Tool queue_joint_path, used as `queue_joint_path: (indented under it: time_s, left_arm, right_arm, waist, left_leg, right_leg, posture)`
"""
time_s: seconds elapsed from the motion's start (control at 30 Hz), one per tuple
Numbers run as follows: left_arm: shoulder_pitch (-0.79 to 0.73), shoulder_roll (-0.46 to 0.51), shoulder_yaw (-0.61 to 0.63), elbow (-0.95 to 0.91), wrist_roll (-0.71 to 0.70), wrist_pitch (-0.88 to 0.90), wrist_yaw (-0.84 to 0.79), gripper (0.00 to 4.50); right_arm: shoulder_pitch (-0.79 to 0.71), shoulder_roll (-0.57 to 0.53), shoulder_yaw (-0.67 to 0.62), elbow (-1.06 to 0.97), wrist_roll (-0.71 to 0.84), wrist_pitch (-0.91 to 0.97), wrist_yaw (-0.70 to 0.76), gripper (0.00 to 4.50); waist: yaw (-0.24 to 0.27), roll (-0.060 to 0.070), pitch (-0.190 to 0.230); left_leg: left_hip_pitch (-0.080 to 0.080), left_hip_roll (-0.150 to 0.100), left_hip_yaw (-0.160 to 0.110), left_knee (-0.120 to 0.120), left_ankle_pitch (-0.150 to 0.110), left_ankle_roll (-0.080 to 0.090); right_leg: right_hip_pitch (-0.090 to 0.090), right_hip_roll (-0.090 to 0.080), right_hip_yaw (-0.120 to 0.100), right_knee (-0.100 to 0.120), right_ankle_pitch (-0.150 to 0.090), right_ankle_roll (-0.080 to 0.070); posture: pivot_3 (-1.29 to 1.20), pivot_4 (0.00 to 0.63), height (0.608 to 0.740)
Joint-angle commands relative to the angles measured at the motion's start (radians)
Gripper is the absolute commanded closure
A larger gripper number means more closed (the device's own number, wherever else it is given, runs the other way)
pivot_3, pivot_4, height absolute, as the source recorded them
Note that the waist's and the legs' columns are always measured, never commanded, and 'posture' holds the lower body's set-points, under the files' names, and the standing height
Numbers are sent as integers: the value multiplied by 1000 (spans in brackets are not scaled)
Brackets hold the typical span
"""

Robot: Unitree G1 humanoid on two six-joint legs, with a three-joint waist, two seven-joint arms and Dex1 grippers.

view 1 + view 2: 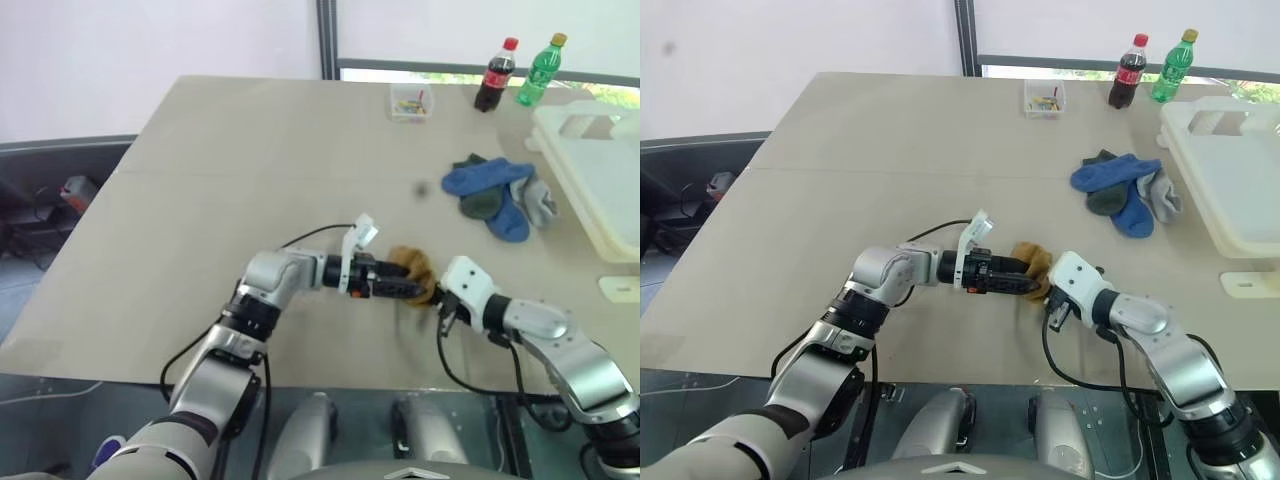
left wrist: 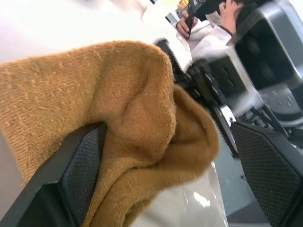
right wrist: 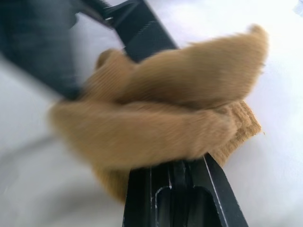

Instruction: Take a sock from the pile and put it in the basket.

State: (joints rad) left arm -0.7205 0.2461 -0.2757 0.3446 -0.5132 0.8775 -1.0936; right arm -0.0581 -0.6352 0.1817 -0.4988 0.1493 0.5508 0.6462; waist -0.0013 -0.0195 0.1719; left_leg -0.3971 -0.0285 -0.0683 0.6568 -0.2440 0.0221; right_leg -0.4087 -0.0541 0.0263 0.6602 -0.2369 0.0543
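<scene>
Held sock: a mustard-yellow knitted sock point(image 1: 413, 268) hangs bunched between your two grippers, above the beige desk point(image 1: 250, 180) near its front edge.
Right gripper: your right gripper point(image 3: 182, 182) is clenched on the sock; in the right wrist view its two black fingers lie pressed together with the yellow knit pinched at their tips.
Left gripper: your left gripper point(image 2: 165, 175) stands released, its ribbed black fingers point(image 2: 83, 165) spread wide on either side of the sock, one pad touching the fabric, the other apart from it. From the head views it reaches in from your left, level with the right gripper.
Pile: the heap of loose blue, dark green and grey socks point(image 1: 495, 192) lies on the desk toward the right edge, well apart from the held sock.
Basket: the large cream-white plastic bin with a thick rolled rim point(image 1: 590, 165) sits at the desk's right edge, just beside the pile.
Far edge: a small clear plastic box point(image 1: 411, 101), a dark cola bottle with a red cap point(image 1: 494, 76) and a green bottle with a yellow cap point(image 1: 541, 70) stand there.
</scene>
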Motion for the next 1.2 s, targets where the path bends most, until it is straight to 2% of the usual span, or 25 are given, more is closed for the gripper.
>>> queue_joint_path:
  time_s: [0.03, 0.13, 0.2, 0.23, 0.33, 0.37, 0.5, 0.6, 0.77, 1.0, 1.2]
  left_arm:
    - [8, 2, -36, 47, 60, -20, 10, 0]
    - [14, -1, -23, 27, 48, -33, -2, 0]
    - [32, 14, -18, -19, 44, -68, -26, 0]
    - [41, 21, -16, -37, 41, -78, -34, 0]
    - [85, 58, -20, -111, 62, -157, -57, 0]
    - [103, 72, -21, -139, 72, -191, -63, 0]
    - [157, 103, -10, -213, 100, -294, -72, 0]
    - [180, 102, 8, -243, 109, -342, -53, 0]
    - [224, 115, 49, -324, 104, -394, -20, 0]
    - [311, 196, 123, -410, 87, -445, -33, 0]
    - [341, 262, 175, -425, 95, -519, -54, 0]
  right_arm:
    - [37, -1, -123, -114, 70, 53, -14, 4229]
    - [76, 2, -208, -193, 136, 117, -17, 3225]
    - [71, 20, -267, -240, 196, 179, -37, 2100]
    - [62, 28, -288, -255, 220, 206, -48, 1754]
    - [-36, 75, -305, -263, 285, 312, -108, 316]
    - [-82, 103, -294, -242, 292, 341, -137, 51]
    - [-215, 181, -217, -128, 279, 411, -208, 51]
    - [-252, 204, -158, -52, 260, 424, -226, 51]
    - [-214, 159, -69, 2, 235, 438, -195, 51]
    - [-182, 78, 35, 46, 214, 436, -133, 51]
    - [-201, 50, 108, 125, 185, 405, -75, 51]
  waist:
    - [0, 0, 0]
    - [0, 0, 0]
    - [-1, 0, 0]
    - [-3, 0, 0]
    - [-14, 1, 0]
    - [-17, 1, 0]
    - [-12, 1, 0]
    - [-4, 1, 0]
    - [-2, 1, 0]
    - [-13, 1, 0]
    - [-13, 1, 0]
  left_leg:
    - [0, 0, 0, 0, 0, 0]
    - [1, 0, -2, 2, 0, 0]
    - [1, 1, -3, 3, 0, 0]
    - [1, 1, -3, 3, 0, 0]
    - [1, 2, -3, 3, 0, 0]
    - [1, 2, -3, 3, 0, 0]
    - [0, 3, -3, 2, 0, 0]
    - [-2, 2, -3, 2, 0, 0]
    - [-6, 0, -3, 2, 0, 0]
    - [-2, 1, -2, -3, 0, 0]
    - [-1, 2, -2, -3, 0, 0]
  right_leg:
    - [0, 0, 0, 0, 0, 0]
    - [2, 0, -1, 0, 0, 0]
    - [3, 0, -2, 0, 0, 0]
    - [3, 0, -2, -1, 0, 0]
    - [3, 1, -2, -1, 0, 0]
    - [3, 1, -1, 0, 0, 0]
    - [2, 1, -1, 0, 0, -1]
    - [0, 0, -2, 0, 0, -1]
    - [-3, -2, -2, -2, 0, -1]
    - [-2, -1, -1, -2, 0, -1]
    - [-1, 0, -1, -1, 0, -1]
  posture:
    - [0, 150, 740]
    - [0, 150, 740]
    - [0, 150, 740]
    - [0, 150, 740]
    - [0, 150, 740]
    - [0, 150, 740]
    - [0, 150, 740]
    - [0, 150, 740]
    - [0, 150, 740]
    - [0, 150, 740]
    - [0, 150, 740]
